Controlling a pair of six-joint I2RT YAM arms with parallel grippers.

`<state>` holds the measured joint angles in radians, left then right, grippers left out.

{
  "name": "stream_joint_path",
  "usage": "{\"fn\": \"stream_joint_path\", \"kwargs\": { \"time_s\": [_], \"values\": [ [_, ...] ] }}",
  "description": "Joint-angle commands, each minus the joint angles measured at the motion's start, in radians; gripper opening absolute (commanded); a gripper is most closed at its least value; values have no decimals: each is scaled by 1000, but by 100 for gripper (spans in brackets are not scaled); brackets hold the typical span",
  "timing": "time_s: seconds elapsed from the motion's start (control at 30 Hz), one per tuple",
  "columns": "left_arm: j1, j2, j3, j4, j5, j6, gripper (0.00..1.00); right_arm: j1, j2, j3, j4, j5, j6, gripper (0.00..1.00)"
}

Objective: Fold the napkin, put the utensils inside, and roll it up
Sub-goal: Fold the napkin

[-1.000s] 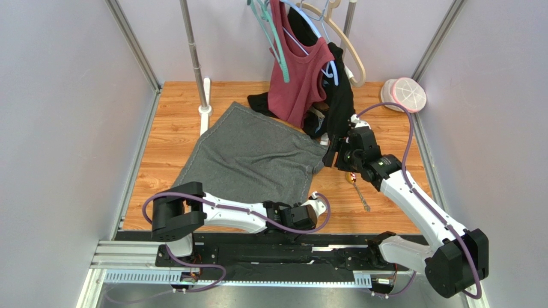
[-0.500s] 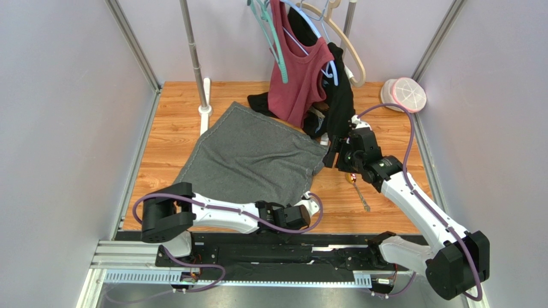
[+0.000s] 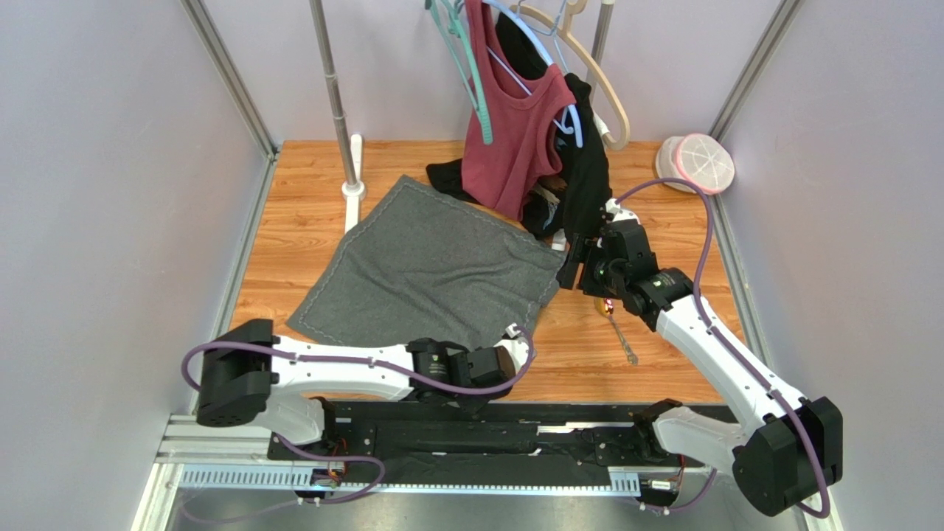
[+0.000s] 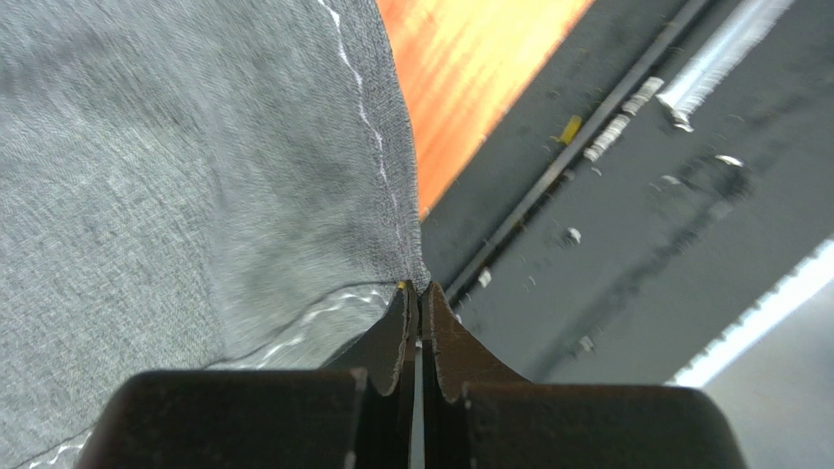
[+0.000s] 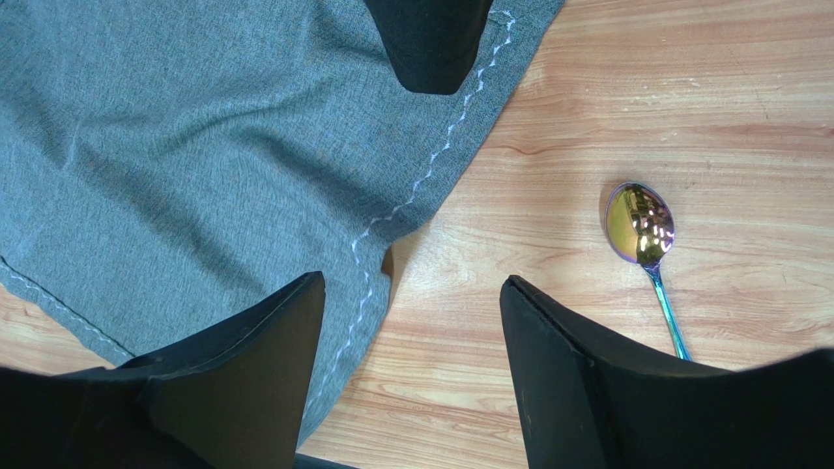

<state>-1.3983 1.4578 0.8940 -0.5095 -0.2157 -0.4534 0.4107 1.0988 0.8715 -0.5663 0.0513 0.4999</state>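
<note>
The dark grey napkin (image 3: 432,266) lies spread on the wooden table. My left gripper (image 3: 512,352) is shut on its near right corner; in the left wrist view the jaws (image 4: 419,290) pinch the stitched corner of the napkin (image 4: 196,176) over the table's near edge. My right gripper (image 3: 582,269) is open and empty above the napkin's right corner. In the right wrist view its fingers straddle the stitched edge of the napkin (image 5: 196,147) and bare wood. The spoon (image 5: 641,227) lies on the wood right of the napkin, also seen in the top view (image 3: 616,329).
A maroon top (image 3: 521,133) and a black garment (image 3: 587,166) hang from a rack at the back, the black one just behind my right gripper. A rack pole (image 3: 335,100) stands back left. A pink-and-white container (image 3: 700,163) sits back right. A black rail (image 4: 607,215) runs along the near edge.
My left gripper has moved left along the near edge and shut on the napkin corner. The right arm and spoon have not moved.
</note>
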Motion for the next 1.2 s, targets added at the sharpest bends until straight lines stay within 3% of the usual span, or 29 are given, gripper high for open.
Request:
{"fn": "stream_joint_path", "kwargs": {
  "time_s": [0.0,0.83,1.07,1.17],
  "values": [
    [2,-112,16,-60,87,-17,0,-6,-2,1,17,10,-3,70],
    [-8,-284,33,-216,280,-122,0,-6,-19,-9,9,28,14,70],
    [4,-266,69,-225,135,-76,0,-4,-14,-5,5,42,8,70],
    [85,-251,79,-198,131,-39,0,-4,-14,1,-3,47,2,70]
  ]
}}
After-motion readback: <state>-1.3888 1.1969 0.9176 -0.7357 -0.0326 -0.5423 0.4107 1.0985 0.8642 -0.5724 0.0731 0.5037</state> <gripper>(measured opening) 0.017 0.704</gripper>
